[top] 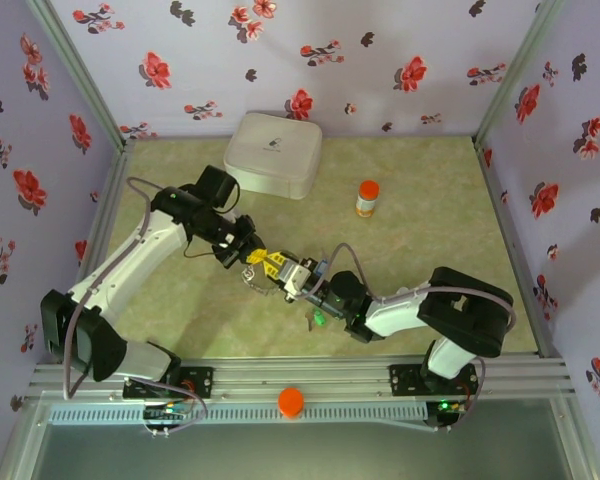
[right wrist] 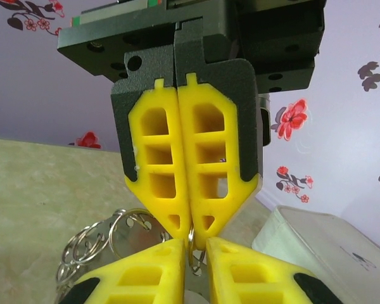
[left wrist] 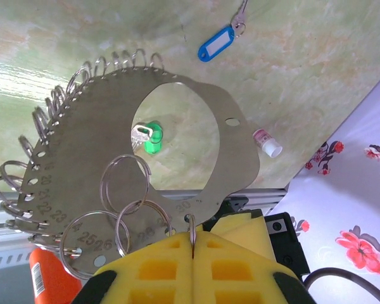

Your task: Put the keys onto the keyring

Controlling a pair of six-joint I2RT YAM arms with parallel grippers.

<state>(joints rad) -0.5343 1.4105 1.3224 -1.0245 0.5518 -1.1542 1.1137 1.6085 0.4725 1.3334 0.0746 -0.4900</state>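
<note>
Surroundings: green marbled table (top: 430, 250) inside floral walls. A white box (top: 273, 152) sits at the far side, with an orange-capped bottle (top: 367, 198) to its right, both well apart from the work. An orange object (top: 291, 401) lies on the near rail. The keys are both loose on the table. The blue key (left wrist: 215, 43) lies flat, well beyond the plate. The green key (left wrist: 151, 136) shows through the plate's oval opening and, from above, sits just beside my right wrist. A small white-capped tube (left wrist: 267, 144) lies off the plate's edge. Keyring (left wrist: 82, 164): a flat grey plate with numbered holes and a fringe of split rings, held up off the table in mid-workspace, where it screens much of the table below my left wrist camera. Left gripper (left wrist: 193, 239): clenched, pads flush, with one thin split ring of the keyring pinched in the seam. Right gripper (right wrist: 195, 256): meets the left tip to tip, its jaws drawn down to a narrow slit with that same ring's wire standing in it. The pads do not yet bite the wire.
</note>
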